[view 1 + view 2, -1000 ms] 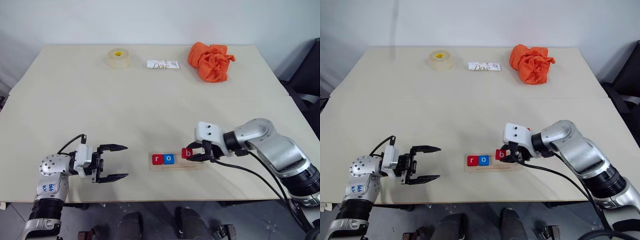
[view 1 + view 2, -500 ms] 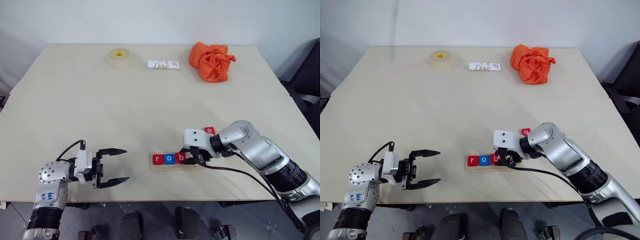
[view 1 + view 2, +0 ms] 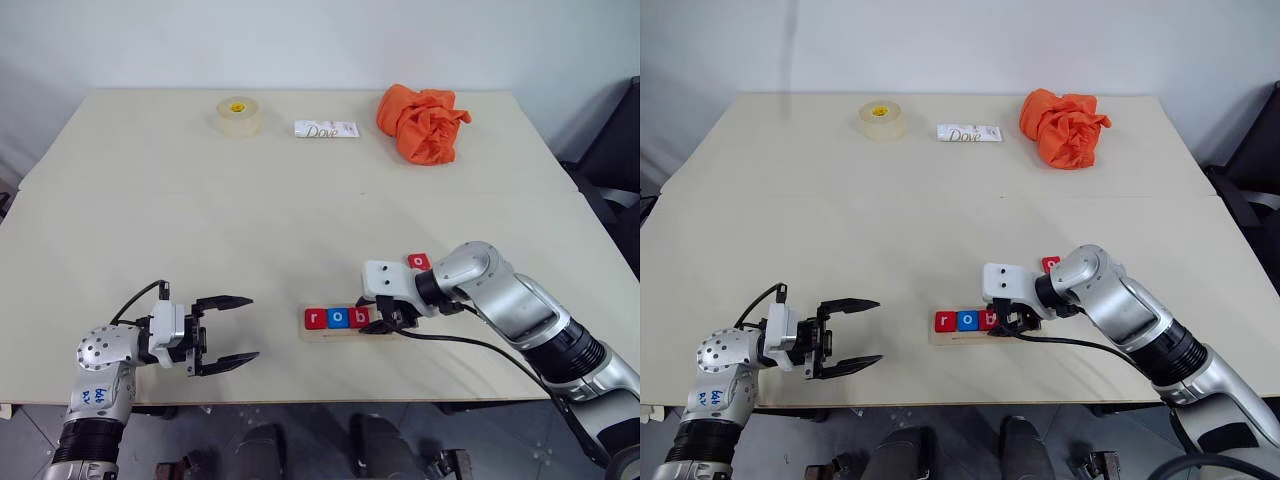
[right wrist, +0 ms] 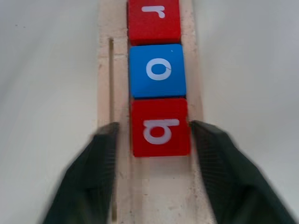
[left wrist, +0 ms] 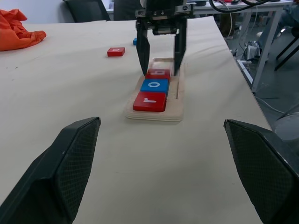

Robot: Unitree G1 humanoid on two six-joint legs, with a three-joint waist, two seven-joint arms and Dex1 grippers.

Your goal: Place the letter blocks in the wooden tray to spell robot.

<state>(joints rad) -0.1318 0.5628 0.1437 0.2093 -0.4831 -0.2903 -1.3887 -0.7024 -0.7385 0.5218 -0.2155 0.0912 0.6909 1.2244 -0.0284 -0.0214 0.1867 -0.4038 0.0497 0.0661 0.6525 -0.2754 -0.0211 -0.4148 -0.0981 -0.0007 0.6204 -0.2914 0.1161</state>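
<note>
We have three letter blocks seated in the wooden tray (image 3: 355,331) near the front edge of the table (image 3: 300,200): the red r block (image 3: 315,319) at the left end, the blue o block (image 3: 338,318) touching it, and the red b block (image 4: 160,126) touching the o. They run from the left because the word is read that way, which leaves the right part of the groove bare for the last two letters.

Our right gripper (image 5: 159,51) stands over the b block with its fingers (image 4: 100,158) spread to either side and clear of the block's edges, so we judge the b released and resting in place, not held. The gripper straddles the tray across its width, which kept the block square to its neighbours.

A loose red block (image 3: 420,261) lies on the table just beyond the tray, to the right; its letter reads like an o in the left wrist view, though it is small.

Our left gripper (image 3: 228,331) hovers to the left of the tray, jaws wide apart and empty, pointing toward the tray, out of the way.
</note>
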